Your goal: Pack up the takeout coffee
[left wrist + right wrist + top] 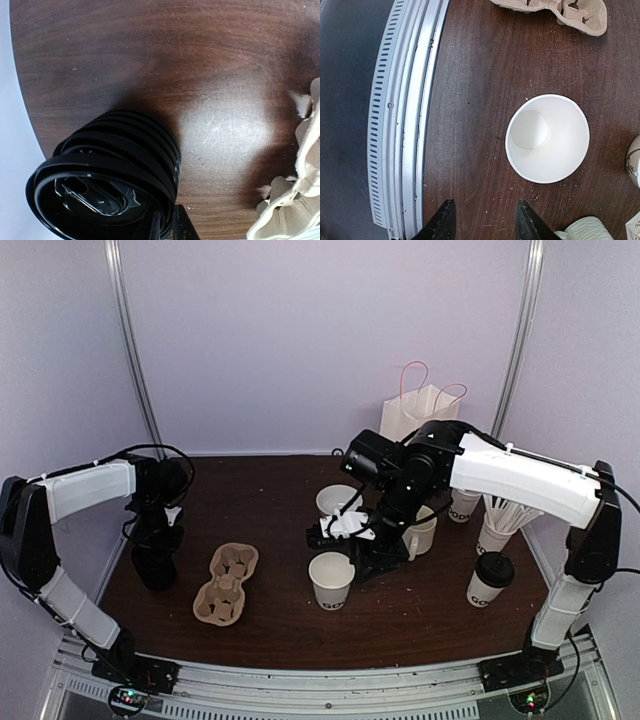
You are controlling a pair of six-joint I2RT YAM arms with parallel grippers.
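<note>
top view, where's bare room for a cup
Widest bare wood: far left, between the cup carrier, lid stack and back wall. Also the near strip between the open cup and lidded cup. Crowded at the right, around the mug.

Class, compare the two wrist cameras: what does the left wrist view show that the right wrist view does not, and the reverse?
Left wrist only: a stack of black lids, the left gripper pinching its rim. Right wrist only: an empty lidless paper cup, the metal rail along the near edge, the right gripper with jaws apart. Both: the brown table and part of the cardboard cup carrier.
</note>
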